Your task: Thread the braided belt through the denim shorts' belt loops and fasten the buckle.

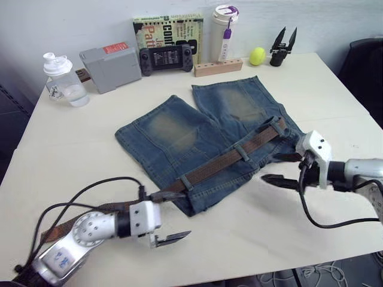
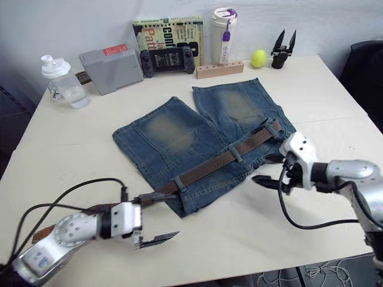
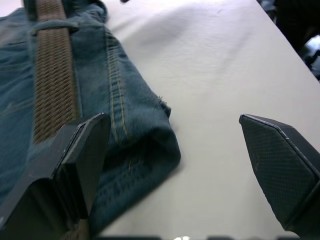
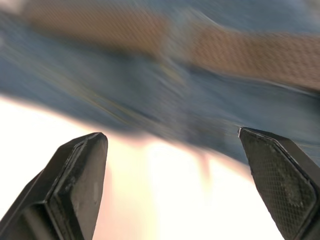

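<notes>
The denim shorts point(image 1: 197, 134) lie flat mid-table, waistband toward me. The braided belt point(image 1: 221, 161) runs along the waistband under several belt loops point(image 1: 242, 149), and its brown tail point(image 1: 57, 230) trails left beneath my left arm. The buckle is hidden. My left gripper point(image 1: 170, 215) is open at the waistband's left corner, one finger point(image 3: 75, 150) resting over the belt point(image 3: 52, 75) and the other above bare table. My right gripper point(image 1: 272, 168) is open and empty, just off the waistband's right end, pointing at the shorts.
Along the table's far edge stand a clear bottle point(image 1: 63, 81), a grey box point(image 1: 111, 67), a game console point(image 1: 166, 58), a book point(image 1: 167, 28), a white tumbler point(image 1: 224, 30), a wooden block point(image 1: 218, 67), a yellow-green ball point(image 1: 257, 55) and a spare black gripper point(image 1: 282, 46).
</notes>
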`<state>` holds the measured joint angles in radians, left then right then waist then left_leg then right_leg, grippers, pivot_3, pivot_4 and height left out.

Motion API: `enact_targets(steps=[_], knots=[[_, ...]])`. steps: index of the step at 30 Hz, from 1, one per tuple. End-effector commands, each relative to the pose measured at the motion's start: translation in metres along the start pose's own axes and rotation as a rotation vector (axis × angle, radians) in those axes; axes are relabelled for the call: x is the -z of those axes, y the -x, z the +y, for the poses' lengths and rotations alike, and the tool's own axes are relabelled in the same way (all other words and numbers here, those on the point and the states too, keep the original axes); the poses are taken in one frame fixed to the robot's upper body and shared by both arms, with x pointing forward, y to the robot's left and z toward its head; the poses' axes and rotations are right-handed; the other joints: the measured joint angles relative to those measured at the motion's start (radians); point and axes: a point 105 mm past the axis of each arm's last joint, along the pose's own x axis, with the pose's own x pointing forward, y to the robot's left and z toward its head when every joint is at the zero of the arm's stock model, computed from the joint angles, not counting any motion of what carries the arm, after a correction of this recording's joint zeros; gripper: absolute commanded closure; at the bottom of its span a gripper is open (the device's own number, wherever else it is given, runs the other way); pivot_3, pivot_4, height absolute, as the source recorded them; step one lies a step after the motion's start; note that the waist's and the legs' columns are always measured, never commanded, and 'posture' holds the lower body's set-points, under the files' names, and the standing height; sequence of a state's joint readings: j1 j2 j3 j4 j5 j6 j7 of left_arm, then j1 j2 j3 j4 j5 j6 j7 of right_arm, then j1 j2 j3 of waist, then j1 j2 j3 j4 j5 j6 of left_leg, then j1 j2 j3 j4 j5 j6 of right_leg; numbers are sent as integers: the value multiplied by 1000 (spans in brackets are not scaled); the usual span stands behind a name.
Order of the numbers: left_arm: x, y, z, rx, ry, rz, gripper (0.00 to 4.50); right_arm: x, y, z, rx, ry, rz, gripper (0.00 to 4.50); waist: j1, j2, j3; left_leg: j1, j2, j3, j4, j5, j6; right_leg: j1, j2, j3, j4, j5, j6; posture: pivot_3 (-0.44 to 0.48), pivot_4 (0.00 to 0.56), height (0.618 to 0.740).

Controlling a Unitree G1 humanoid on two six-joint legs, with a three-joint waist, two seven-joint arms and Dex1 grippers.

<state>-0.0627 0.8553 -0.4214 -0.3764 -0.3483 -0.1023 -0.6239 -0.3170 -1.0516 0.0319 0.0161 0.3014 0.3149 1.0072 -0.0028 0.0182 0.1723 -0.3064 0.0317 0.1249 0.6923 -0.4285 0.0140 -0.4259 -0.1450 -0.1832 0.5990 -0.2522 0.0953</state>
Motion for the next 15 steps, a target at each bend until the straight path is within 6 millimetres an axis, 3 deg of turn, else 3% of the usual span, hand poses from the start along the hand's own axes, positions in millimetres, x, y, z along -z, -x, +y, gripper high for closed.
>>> enact_targets(steps=[1, 6, 10, 13, 15], knots=[[8, -21, -1, 58, -35, 29, 0, 21, -2, -24, 62, 341, 128, 36, -3, 0, 1, 0, 0, 0, 0, 0, 0, 0, 0, 0, 0, 0, 0, 0, 150, 720], [26, -55, 10, 36, -72, 113, 0, 40, -23, -46, 118, 585, 212, 36, -12, -3, 2, -2, 1, -1, 5, 1, 0, 0, 1, 0, 2, 0, 1, 0, 150, 720], [35, -64, 16, 10, -115, 168, 0, 45, -35, -49, 110, 662, 228, 36, -22, -10, -2, -5, 3, -5, 8, 2, 0, 7, 0, -2, 1, 1, 0, 0, 150, 720], [48, -65, 24, -22, -177, 253, 0, 48, -45, -48, 104, 676, 231, 36, -24, -15, -5, 6, 8, -7, 7, 2, 1, 19, -1, -3, -5, 2, 1, 0, 150, 720], [57, -60, 31, -75, -192, 307, 0, 48, -51, -47, 102, 679, 222, 576, -25, -16, -7, 8, 9, -12, 7, 2, 1, 23, -2, -3, -6, 3, 1, 0, 150, 720]])
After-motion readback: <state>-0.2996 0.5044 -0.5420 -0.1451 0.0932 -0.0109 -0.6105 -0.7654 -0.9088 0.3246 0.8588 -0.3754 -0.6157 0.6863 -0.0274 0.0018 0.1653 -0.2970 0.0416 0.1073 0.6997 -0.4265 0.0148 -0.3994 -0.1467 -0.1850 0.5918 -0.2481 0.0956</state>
